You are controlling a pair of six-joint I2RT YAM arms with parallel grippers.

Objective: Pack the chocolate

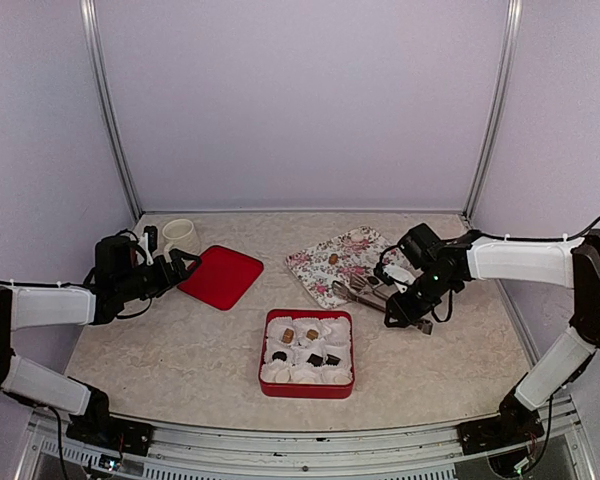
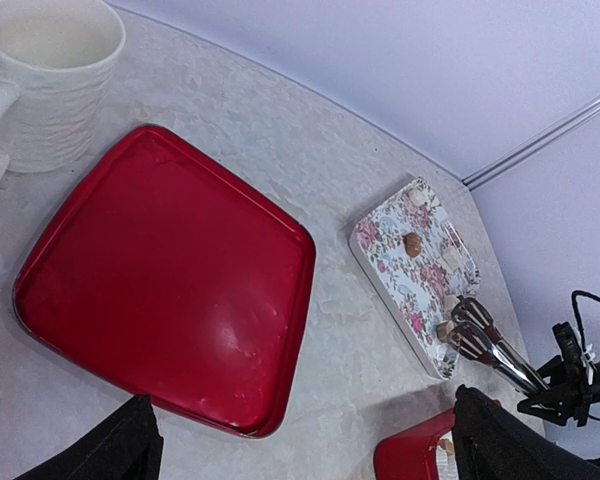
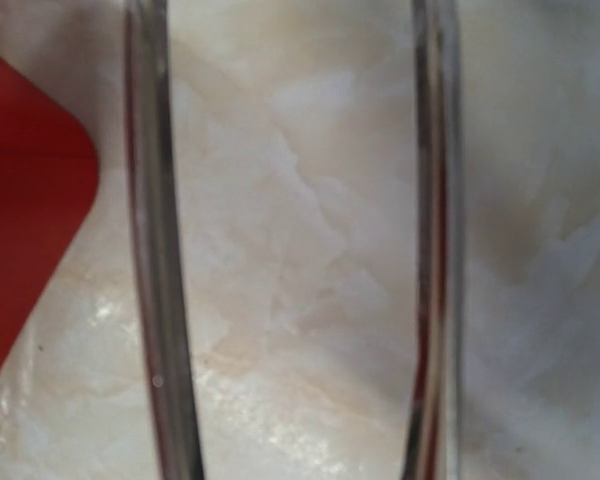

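Observation:
A red box (image 1: 264, 352) holds white paper cups with chocolate in some: tan pieces (image 1: 288, 334) at the back, dark pieces (image 1: 315, 359) in the middle row. One tan chocolate (image 1: 333, 258) lies on the floral tray (image 1: 315, 270); it also shows in the left wrist view (image 2: 412, 243). My right gripper (image 1: 408, 308) is closing on metal tongs (image 1: 365, 293) whose tips rest at the tray's near edge. The right wrist view shows the two tong arms (image 3: 155, 250) over the table. My left gripper (image 1: 178, 266) is open and empty beside the red lid (image 1: 221, 276).
A white mug (image 1: 180, 236) stands at the back left, behind the red lid (image 2: 170, 275). The floral tray (image 2: 390, 262) and tongs (image 2: 490, 345) lie to the right of the lid. A corner of the red box (image 3: 20, 200) is left of the tongs.

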